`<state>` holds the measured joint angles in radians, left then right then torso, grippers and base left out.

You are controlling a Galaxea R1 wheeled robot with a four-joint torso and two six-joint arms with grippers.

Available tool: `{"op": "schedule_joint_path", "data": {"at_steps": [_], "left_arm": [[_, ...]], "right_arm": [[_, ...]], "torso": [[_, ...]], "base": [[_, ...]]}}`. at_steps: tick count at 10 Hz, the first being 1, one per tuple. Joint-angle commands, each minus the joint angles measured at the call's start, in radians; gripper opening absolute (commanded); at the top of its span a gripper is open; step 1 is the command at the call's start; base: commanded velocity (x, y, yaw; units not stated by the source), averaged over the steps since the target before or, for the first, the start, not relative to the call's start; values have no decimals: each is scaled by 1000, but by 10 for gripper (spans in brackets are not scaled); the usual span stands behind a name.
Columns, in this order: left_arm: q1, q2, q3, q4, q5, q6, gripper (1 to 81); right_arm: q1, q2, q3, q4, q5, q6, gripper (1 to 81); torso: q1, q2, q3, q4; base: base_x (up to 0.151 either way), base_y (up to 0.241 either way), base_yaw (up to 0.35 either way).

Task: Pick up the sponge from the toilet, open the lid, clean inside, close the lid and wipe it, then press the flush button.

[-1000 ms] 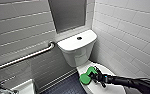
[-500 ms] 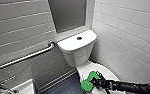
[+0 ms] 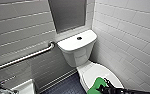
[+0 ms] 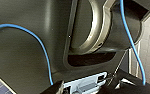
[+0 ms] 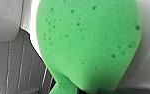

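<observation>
Seemingly my right gripper [image 3: 102, 87] gripped the sponge [image 3: 96, 86] on the shut lid's [image 3: 101, 72] front; it was wiping the lid from the tank end toward the front, and flushing came after.

No writing, brand, number or sign can be read anywhere: the toilet [image 3: 77, 51], the sponge [image 5: 88, 45] and the tiled wall [image 3: 131, 30] carry no legible marks.

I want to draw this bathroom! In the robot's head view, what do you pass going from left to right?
metal grab bar → toilet tank → green sponge → white tiled wall
</observation>
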<state>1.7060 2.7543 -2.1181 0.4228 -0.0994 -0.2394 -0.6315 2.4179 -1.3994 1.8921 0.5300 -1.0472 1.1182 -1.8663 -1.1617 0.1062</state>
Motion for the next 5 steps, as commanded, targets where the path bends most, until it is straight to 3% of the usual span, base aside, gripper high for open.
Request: {"op": "schedule_joint_path", "data": {"at_steps": [1, 5], "left_arm": [[42, -10, 15, 8, 70, 5, 811], [41, -16, 16, 8, 56, 6, 811]], "right_arm": [[26, -138, 154, -42, -13, 1, 10], [-121, -313, 249, -123, -7, 10, 10]], "torso": [[0, 0, 0, 0], [0, 0, 0, 0]], "base": [[0, 0, 0], [0, 0, 0]]}}
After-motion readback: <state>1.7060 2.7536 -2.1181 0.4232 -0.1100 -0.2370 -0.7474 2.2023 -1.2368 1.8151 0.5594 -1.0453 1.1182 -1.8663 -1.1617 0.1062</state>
